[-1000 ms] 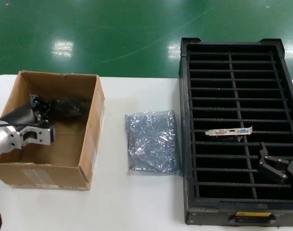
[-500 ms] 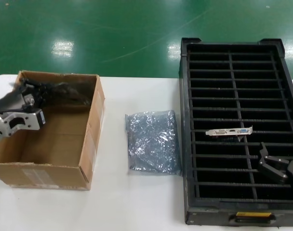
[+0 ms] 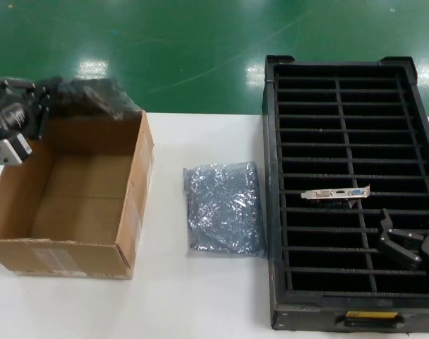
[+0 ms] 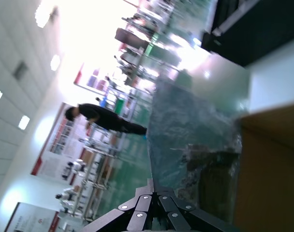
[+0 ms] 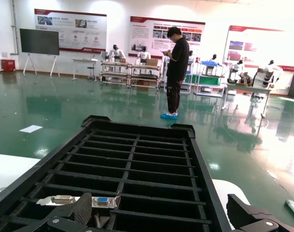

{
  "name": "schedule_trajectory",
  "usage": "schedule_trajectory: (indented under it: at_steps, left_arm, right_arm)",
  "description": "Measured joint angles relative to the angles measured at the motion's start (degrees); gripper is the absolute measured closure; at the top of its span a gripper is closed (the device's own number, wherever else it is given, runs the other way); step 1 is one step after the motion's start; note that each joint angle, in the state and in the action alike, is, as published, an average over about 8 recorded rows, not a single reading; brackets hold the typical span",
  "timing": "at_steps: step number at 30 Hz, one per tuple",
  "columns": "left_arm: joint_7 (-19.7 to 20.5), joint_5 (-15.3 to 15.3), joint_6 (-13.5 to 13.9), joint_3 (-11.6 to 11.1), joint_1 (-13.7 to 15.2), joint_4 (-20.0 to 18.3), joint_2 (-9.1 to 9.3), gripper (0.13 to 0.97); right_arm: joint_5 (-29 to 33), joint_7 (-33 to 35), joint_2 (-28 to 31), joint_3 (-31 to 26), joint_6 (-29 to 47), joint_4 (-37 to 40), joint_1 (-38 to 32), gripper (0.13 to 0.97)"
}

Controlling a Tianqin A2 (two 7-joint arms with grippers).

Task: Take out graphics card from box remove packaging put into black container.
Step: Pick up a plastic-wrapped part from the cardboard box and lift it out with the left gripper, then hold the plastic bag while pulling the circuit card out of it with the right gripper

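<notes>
My left gripper [image 3: 46, 106] is shut on the edge of a crinkly translucent packaging bag [image 3: 94, 99] with a dark graphics card inside, held above the far left corner of the brown box [image 3: 80, 247]. In the left wrist view my gripper [image 4: 154, 186] pinches the bag [image 4: 190, 125], and the dark card [image 4: 212, 166] shows through it. An empty bag [image 3: 224, 207] lies on the table between the box and the black container [image 3: 271, 176]. Another graphics card [image 3: 336, 193] stands in a slot. My right gripper [image 3: 401, 244] hangs open above the container's near right slots.
The box's inside looks bare. The container has a yellow label [image 3: 370, 315] on its near end. In the right wrist view my open right gripper [image 5: 161, 208] is above the slats [image 5: 137, 159], near the slotted card's bracket [image 5: 84, 200]. A person [image 5: 177, 72] stands beyond.
My left gripper has risen out of the box and moved toward its far left corner, lifting the bagged card clear of the walls. The right arm has not moved.
</notes>
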State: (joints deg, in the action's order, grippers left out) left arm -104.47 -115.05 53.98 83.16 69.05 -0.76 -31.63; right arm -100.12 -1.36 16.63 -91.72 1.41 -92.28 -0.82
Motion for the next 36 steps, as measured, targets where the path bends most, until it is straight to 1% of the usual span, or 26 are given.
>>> schedule_trajectory:
  at_steps: [7,13,16,18,21,27,32,36]
  left_arm:
    - [3.3,-2.4,7.5,-2.4,0.6,-0.4,-0.81,0.959]
    - [5.1,-4.7,13.9,-4.5,1.0,-1.0,-0.91,0.959]
    - [6.0,-5.6,16.8,-5.3,1.2,-1.3,-0.83,0.959]
    - [6.5,-6.0,18.5,-5.7,1.2,-1.6,-0.70,0.959]
    - [6.7,-6.3,20.9,-6.0,1.0,-1.9,-0.36,0.959]
    - [5.1,-6.0,25.0,-5.5,-0.2,-2.2,0.92,0.959]
    - [2.6,-5.3,27.0,-4.8,-1.5,-2.2,2.44,0.959]
    - [0.5,-4.9,27.8,-4.3,-2.5,-2.0,3.92,0.959]
  right_arm:
    - [0.0,0.0,0.0,0.0,0.0,0.0,0.0,0.129]
    - [-0.3,0.1,0.3,-0.3,-0.3,0.0,-0.1,0.129]
    - [-1.7,0.6,1.7,-2.0,-1.8,-0.3,-0.6,0.129]
    - [-3.7,1.5,3.6,-4.2,-3.4,-0.6,-1.7,0.129]
    - [-7.8,3.8,7.4,-9.1,-6.6,-1.3,-4.6,0.129]
    - [-16.0,8.5,14.7,-20.8,-10.4,-2.1,-14.3,0.129]
    - [-18.5,9.2,17.0,-27.7,-8.5,-1.2,-22.2,0.129]
    - [-17.6,8.6,15.7,-29.0,-3.3,0.7,-26.5,0.130]
